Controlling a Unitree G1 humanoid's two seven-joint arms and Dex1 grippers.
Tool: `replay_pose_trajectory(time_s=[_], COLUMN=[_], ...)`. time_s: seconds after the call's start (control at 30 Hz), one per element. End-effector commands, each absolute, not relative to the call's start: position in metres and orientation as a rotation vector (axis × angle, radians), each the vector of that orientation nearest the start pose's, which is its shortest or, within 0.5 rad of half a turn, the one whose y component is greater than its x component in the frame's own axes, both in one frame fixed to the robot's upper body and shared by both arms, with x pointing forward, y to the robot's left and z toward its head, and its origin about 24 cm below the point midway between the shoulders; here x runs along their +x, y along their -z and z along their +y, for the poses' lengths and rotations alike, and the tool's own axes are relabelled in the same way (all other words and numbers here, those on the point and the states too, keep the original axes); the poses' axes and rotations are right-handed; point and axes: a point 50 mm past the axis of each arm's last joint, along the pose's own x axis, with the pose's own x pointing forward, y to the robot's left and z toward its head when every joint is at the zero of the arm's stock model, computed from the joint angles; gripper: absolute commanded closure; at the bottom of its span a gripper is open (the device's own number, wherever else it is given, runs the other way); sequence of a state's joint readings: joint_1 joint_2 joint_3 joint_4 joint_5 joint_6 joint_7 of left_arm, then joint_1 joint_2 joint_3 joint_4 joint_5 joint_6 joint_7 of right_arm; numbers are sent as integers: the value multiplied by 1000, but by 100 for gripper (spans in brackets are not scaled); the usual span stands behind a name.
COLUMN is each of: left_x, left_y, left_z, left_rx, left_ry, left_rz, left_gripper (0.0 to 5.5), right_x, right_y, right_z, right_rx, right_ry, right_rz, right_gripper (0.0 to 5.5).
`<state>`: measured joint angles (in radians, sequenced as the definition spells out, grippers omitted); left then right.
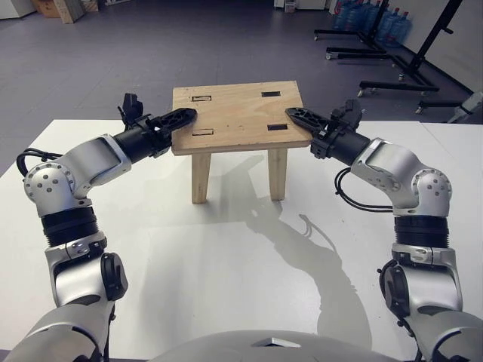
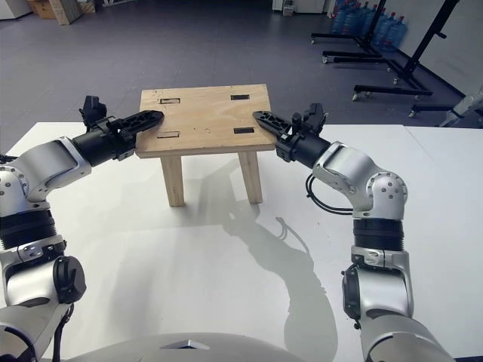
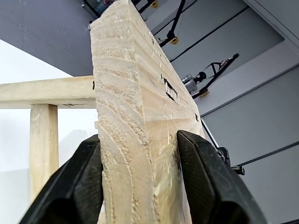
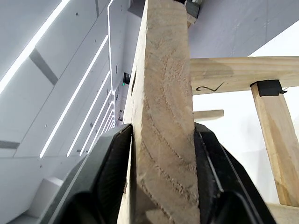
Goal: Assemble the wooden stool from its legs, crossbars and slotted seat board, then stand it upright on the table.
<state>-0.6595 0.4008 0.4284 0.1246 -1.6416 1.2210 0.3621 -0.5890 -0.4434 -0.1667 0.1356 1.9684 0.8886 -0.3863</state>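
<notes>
- grey workshop floor (image 1: 113, 53) is stretching away behind the bench, with black wheeled stands (image 1: 392, 72) and blue water bottles (image 1: 373, 15) sitting at the far right.
- white table (image 1: 226, 286) is lying below the work. the wooden stool (image 1: 226, 143) is being held upright near its far edge, between the two arms, and its front feet are hanging above the surface.
- slotted seat board (image 1: 234, 109) is lying level on top, with four dark slots (image 1: 270, 94) showing in its face.
- two front legs (image 1: 200, 177) are dropping from the board towards the table, and a crossbar (image 3: 46, 91) is running just under the board in the wrist views.
- left gripper (image 1: 189, 117) is clamping the board's left edge, with one finger on the top face and the other beneath. both fingers (image 3: 77, 186) are pressing against the wood.
- right gripper (image 1: 293, 115) is doing the same at the board's right edge, its fingers (image 4: 107, 177) closed onto the two faces of the board.
- step in hand, as judged: assembly is looking finished, and the arms are lowering the stool towards the table.
- next move, as judged: once the stool is down, both pairs of fingers are needing to part evenly and draw straight outward, level with the board. dragging it could slide or tip the stool.
- whether all four feet will sit flat cannot be told.
</notes>
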Motion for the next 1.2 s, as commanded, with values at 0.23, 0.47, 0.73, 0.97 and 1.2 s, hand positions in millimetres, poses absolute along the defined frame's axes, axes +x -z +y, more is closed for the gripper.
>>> replay_pose_trajectory(time_s=[0.23,0.47,0.73,0.97,1.2], left_x=[320,316,317,323,328], left_y=[-137,-126,-120,-125,-137], left_z=[165,163,161,160,156], left_rx=[-826,-814,-850,-903,-964], left_ry=[291,286,306,319,377], left_rz=[766,797,798,769,715], left_gripper=[346,346,346,319,212], right_x=[314,314,327,328,329], right_y=[-162,-122,-143,-157,-175], right_z=[-101,-110,-108,-107,-103], right_rx=[1085,1108,1146,1176,1197], right_ry=[-591,-389,-476,-525,-597], right_rz=[763,879,709,664,608], right_gripper=[377,377,377,225,122])
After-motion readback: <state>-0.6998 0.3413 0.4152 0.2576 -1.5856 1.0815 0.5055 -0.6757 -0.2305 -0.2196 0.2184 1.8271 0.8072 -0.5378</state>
